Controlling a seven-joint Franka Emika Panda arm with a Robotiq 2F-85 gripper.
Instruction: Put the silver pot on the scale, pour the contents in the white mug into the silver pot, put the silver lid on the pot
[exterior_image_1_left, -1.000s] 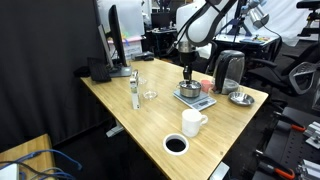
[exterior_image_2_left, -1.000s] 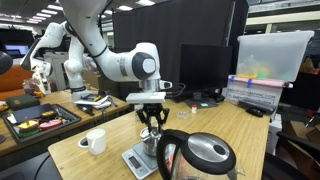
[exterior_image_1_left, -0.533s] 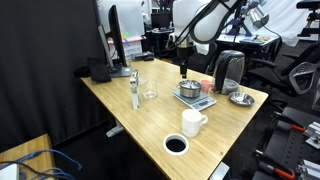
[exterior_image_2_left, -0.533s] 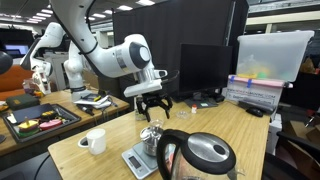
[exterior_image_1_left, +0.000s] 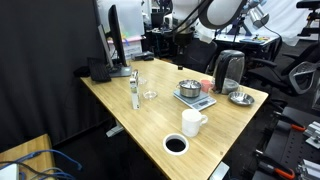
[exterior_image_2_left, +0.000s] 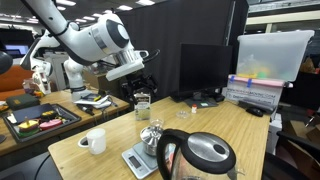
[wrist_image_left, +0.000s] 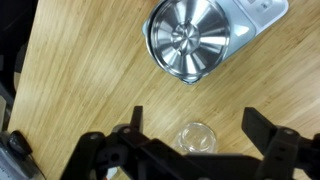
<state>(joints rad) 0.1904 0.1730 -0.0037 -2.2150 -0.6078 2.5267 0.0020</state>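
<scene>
The claw (wrist_image_left: 193, 120) is hanging high over the wood table (wrist_image_left: 80, 70) w/ its two black fingers (wrist_image_left: 135, 122) spread wide, and nothing is sitting btw them. In the wrist view the silver pot (wrist_image_left: 188, 38) is sitting at the top middle of the frame, on the scale (wrist_image_left: 262, 12), which is poking out at the top right corner. A small clear glass (wrist_image_left: 197, 137) is standing at the bottom middle, apart from the pot.

In an ext. view the white mug (exterior_image_1_left: 192, 122) is standing lower in the frame, apart from the scale, w/ its handle pointing right. A cable hole w/ a white rim (exterior_image_1_left: 175, 145) is just below it. A steel-and-black kettle (exterior_image_1_left: 230, 70) is standing to the right of the pot. A flat silver round piece (exterior_image_1_left: 241, 98) is lying below the kettle, right of the scale — too small to tell if it has a knob.
</scene>
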